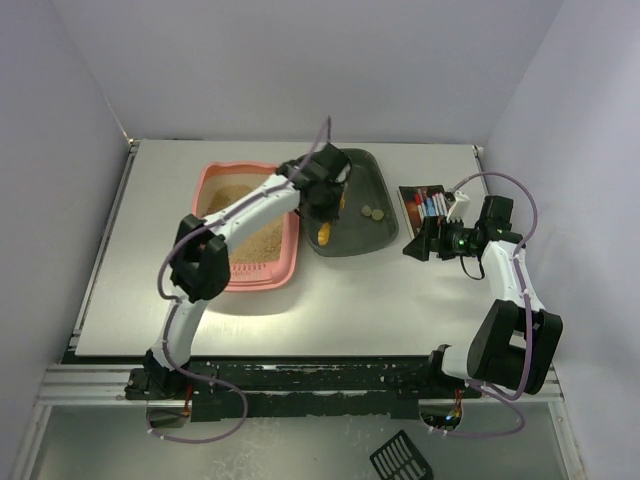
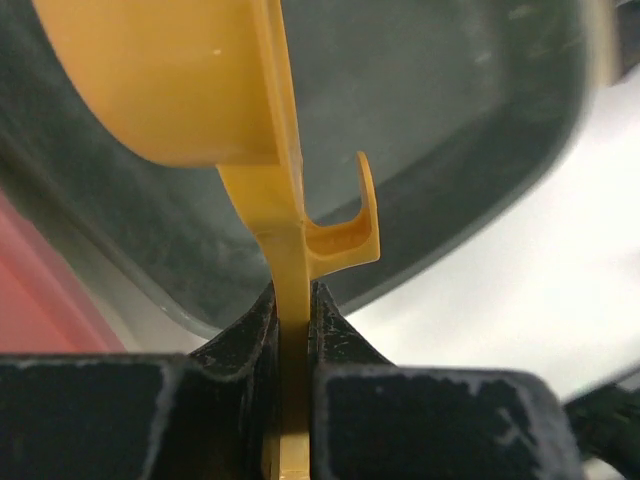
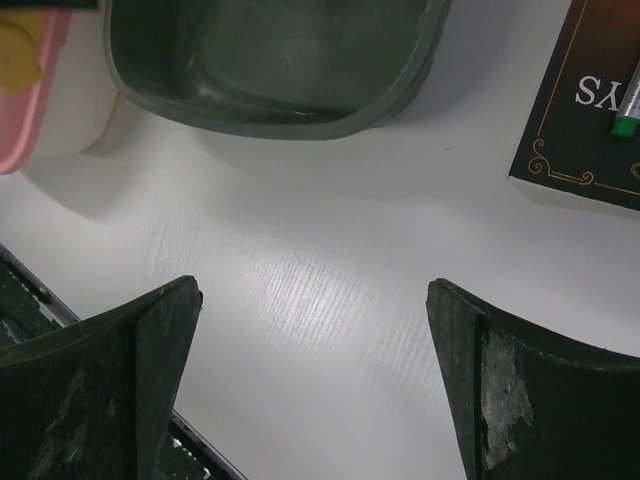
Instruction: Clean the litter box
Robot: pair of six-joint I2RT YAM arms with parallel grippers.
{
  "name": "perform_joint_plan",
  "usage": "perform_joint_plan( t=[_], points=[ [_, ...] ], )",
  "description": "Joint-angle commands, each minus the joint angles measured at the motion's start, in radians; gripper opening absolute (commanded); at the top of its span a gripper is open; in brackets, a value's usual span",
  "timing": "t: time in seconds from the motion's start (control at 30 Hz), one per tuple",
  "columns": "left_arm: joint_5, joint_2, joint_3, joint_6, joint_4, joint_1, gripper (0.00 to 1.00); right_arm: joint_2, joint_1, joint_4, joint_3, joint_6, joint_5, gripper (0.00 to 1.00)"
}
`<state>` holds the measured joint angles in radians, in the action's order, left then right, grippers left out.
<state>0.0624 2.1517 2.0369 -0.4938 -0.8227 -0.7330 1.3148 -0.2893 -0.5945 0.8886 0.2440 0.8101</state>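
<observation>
White table [image 1: 400, 300]: our left gripper [image 2: 293, 305] pinches a scoop [image 2: 180, 80], litter box [image 1: 255, 278] just beside. Our right gripper [image 3: 312, 290] gapes, well apart.

scoop [image 2: 170, 80]: cut by top edge; litter box [image 1: 230, 169]: partly under left arm [image 1: 250, 208]; lumps [image 1: 372, 212] in grey tray [image 1: 385, 190]: unidentifiable

The pale surface [image 1: 350, 310] carries the pink litter box [image 1: 255, 278] left of centre, a dark grey tray [image 1: 372, 182] just beside it, and a dark printed box [image 1: 415, 197] of pens farther right.
</observation>
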Motion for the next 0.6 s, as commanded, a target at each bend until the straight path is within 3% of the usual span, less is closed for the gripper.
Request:
perform_joint_plan(
  t=[0.0, 0.2, 0.57],
  points=[
    [-0.394, 0.073, 0.093, 0.09, -0.206, -0.098, 0.07, 0.005, -0.01, 0.017, 0.008, 0.013, 0.021, 0.97],
    [-0.699, 0.205, 0.247, 0.135, -0.339, -0.261, 0.07, 0.018, -0.01, 0.02, 0.013, 0.011, 0.028, 0.97],
    [-0.857, 0.224, 0.241, 0.195, -0.358, -0.312, 0.07, 0.028, -0.01, 0.027, 0.011, 0.008, 0.026, 0.97]
  ],
)
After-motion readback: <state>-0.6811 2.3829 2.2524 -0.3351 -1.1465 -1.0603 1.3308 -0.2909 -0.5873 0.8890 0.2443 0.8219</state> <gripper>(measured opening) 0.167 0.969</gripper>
